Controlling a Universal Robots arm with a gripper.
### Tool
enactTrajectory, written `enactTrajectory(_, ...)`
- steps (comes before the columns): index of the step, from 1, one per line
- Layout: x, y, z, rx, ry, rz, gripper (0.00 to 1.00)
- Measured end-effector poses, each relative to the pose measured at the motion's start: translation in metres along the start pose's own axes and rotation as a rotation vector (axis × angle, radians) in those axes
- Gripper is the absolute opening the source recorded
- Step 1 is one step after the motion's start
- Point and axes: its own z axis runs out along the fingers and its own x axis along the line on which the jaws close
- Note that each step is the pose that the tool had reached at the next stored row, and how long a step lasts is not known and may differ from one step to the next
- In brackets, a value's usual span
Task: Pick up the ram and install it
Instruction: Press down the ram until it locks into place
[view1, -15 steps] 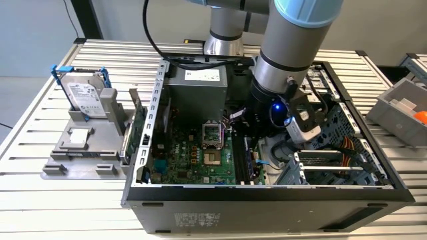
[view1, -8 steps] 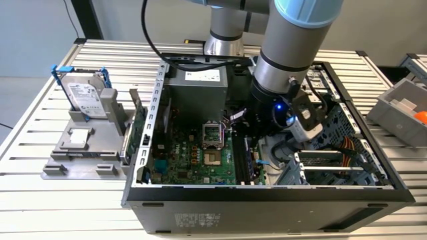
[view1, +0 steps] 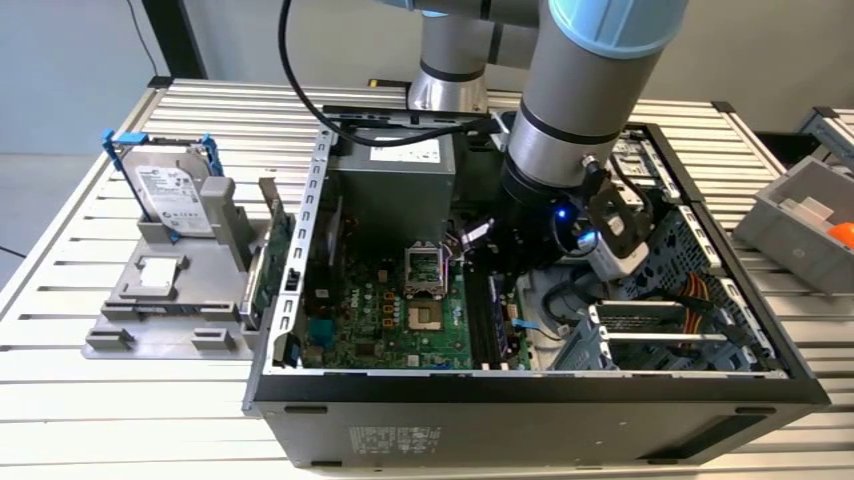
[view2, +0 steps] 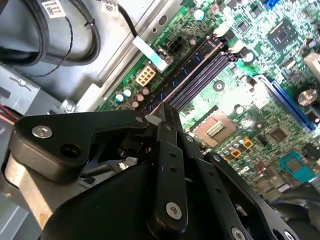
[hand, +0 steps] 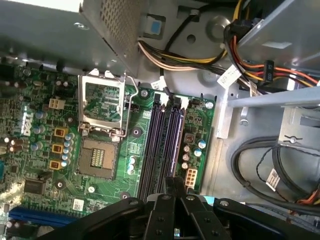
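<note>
The gripper (view1: 497, 262) hangs inside the case (view1: 534, 385), just over the slots (hand: 162, 145), socket (hand: 101, 159) beside them.

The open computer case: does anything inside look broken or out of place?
The silver metal socket cover on the green motherboard stands flipped open, leaving the square processor socket bare, with no cooler over it. Nothing looks spilled or broken. The black claw hangs over the long dark memory slots.

Open computer case (view1: 534, 385) at centre on slatted counter (view1: 80, 300). Arm (view1: 574, 120) descends from 12 o'clock into case, over green motherboard (view1: 387, 320). Hard drive (view1: 167, 190) upright in grey stand (view1: 167, 300) at 9 o'clock. Grey bin (view1: 801, 215) at 3 o'clock.
</note>
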Motion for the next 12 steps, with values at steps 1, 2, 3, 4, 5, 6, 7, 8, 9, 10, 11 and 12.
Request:
enactTrajectory(1, 0.0, 0.0, -0.0001, 0.0002, -0.0002, -0.014, 0.0)
enactTrajectory(2, 0.0, 0.0, -0.0001, 0.0002, -0.0003, -0.027, 0.0)
enactTrajectory(3, 0.0001, 0.0, -0.0001, 0.0001, -0.0004, -0.042, 0.0)
enactTrajectory(4, 0.0001, 0.0, -0.0001, 0.0, -0.0005, -0.056, 0.0)
enactTrajectory(5, 0.0001, 0.0, -0.0001, -0.0002, -0.0005, -0.069, 0.0)
enactTrajectory(6, 0.0001, 0.0, -0.0001, -0.0003, -0.0005, -0.083, 0.0)
enactTrajectory(7, 0.0001, 0.0, -0.0001, -0.0005, -0.0004, -0.097, 0.0)
enactTrajectory(8, 0.0001, 0.0, -0.0001, -0.0005, -0.0003, -0.112, 0.0)
enactTrajectory(9, 0.0001, 0.0, -0.0001, -0.0006, -0.0002, -0.125, 0.0)
enactTrajectory(10, 0.0001, 0.0, -0.0001, -0.0007, -0.0002, -0.14, 0.0)
enactTrajectory(11, 0.0001, 0.0, -0.0001, -0.0009, -0.0001, -0.153, 0.0)
enactTrajectory(12, 0.0001, 0.0, -0.0001, -0.0011, 0.0, -0.167, 0.0)
